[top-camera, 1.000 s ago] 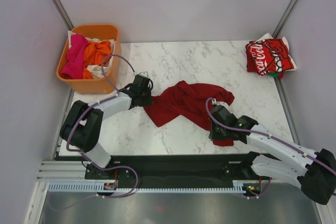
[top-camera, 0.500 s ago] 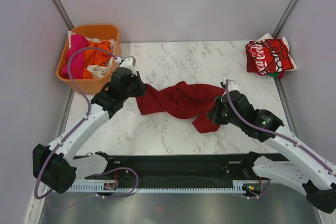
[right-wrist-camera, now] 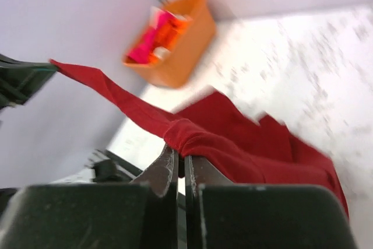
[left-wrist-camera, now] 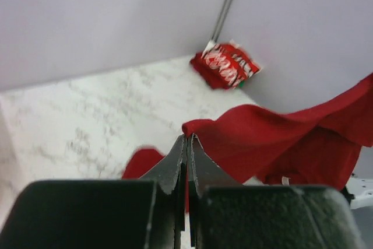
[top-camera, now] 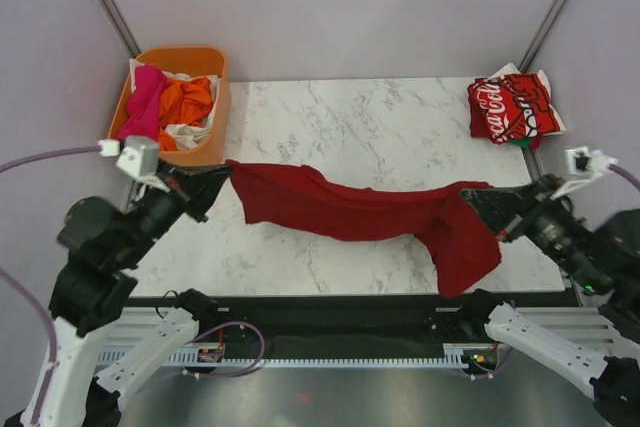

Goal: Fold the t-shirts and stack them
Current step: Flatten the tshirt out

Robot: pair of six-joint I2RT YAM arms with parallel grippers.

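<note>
The dark-red t-shirt [top-camera: 350, 209] hangs stretched in the air between both grippers, sagging in the middle, with a flap drooping at its right end. My left gripper [top-camera: 222, 173] is shut on its left end, seen in the left wrist view [left-wrist-camera: 187, 138] with the cloth [left-wrist-camera: 274, 138] trailing right. My right gripper [top-camera: 472, 195] is shut on its right end, seen in the right wrist view [right-wrist-camera: 180, 154] with the cloth [right-wrist-camera: 233, 144] bunched at the tips. The folded Coca-Cola t-shirt [top-camera: 512, 107] lies at the table's far right corner.
An orange tub [top-camera: 208, 142] at the far left holds pink, orange and white t-shirts [top-camera: 165, 105]. The marble table [top-camera: 350, 122] lies under the lifted shirt. Grey walls close in the sides and back. A black rail runs along the near edge.
Both arms have risen and spread apart, left gripper to the left, right gripper to the right. The dark-red shirt has gone from a crumpled heap on the table to a stretched, lifted band.
</note>
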